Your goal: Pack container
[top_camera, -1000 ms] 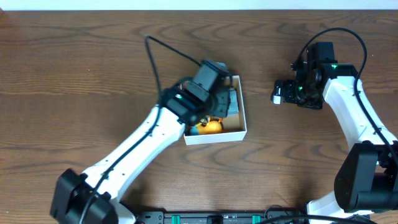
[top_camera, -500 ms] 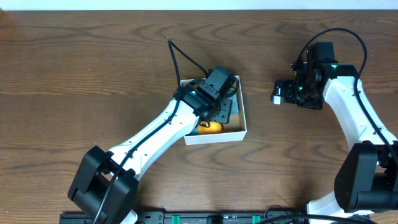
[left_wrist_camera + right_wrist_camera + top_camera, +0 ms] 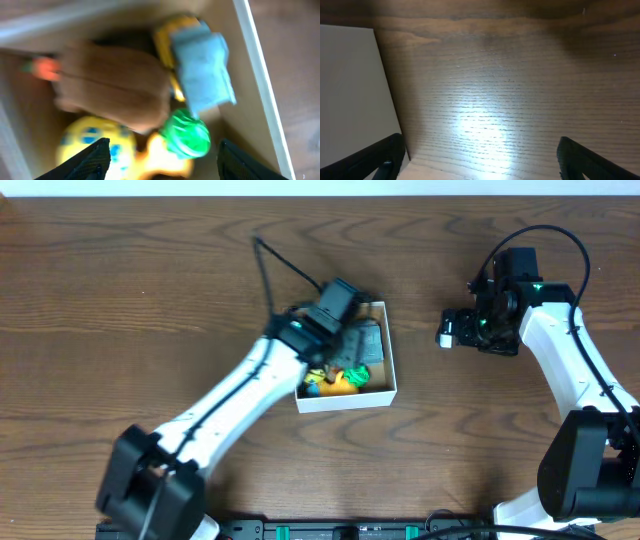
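Note:
The container (image 3: pixel 392 370), a small white-walled box with a brown inside (image 3: pixel 240 95), sits mid-table. Inside it lie a brown plush toy (image 3: pixel 115 90), a light blue and yellow toy (image 3: pixel 202 65), a green ball (image 3: pixel 187 134) and a yellow toy with blue spots (image 3: pixel 90 145). From overhead the green ball (image 3: pixel 358 373) and a yellow-orange toy (image 3: pixel 335 383) show near the front wall. My left gripper (image 3: pixel 337 315) hovers over the container's back part, open (image 3: pixel 162 167), holding nothing. My right gripper (image 3: pixel 450 330) rests open (image 3: pixel 487 167) over bare wood to the container's right.
A pale flat surface (image 3: pixel 350 90) fills the left side of the right wrist view. A black cable (image 3: pixel 285 265) loops up from the left arm. The table's far edge (image 3: pixel 320 192) runs along the top. The view from the left wrist is blurred.
My left gripper has opened wider and drawn back toward the container's rear, uncovering the green ball and other toys. The right arm has stayed in place.

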Action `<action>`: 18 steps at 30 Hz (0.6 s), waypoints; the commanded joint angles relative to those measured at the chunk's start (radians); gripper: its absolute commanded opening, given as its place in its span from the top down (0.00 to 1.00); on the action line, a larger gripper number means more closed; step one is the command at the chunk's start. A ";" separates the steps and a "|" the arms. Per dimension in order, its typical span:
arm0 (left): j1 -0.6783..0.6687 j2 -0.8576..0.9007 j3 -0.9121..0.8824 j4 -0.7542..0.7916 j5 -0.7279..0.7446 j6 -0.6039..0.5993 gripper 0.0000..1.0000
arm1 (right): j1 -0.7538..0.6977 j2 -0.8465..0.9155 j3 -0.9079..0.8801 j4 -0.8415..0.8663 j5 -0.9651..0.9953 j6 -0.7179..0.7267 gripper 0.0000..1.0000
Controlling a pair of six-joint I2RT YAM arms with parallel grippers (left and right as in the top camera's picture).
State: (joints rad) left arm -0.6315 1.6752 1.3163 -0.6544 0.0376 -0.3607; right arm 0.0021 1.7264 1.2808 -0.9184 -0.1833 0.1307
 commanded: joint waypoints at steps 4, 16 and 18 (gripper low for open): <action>0.249 -0.135 0.009 -0.050 -0.050 0.020 0.28 | -0.002 0.006 0.001 0.001 -0.002 -0.024 0.48; 0.638 -0.161 0.009 -0.201 -0.046 -0.054 0.25 | 0.175 0.010 0.000 0.014 -0.023 -0.023 0.89; 0.671 -0.160 0.009 -0.211 -0.046 -0.064 0.24 | 0.209 0.013 0.000 0.017 -0.029 -0.023 0.89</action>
State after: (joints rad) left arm 0.0032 1.5185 1.3170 -0.8551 -0.0040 -0.3935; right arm 0.1711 1.7271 1.2808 -0.9039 -0.1951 0.1135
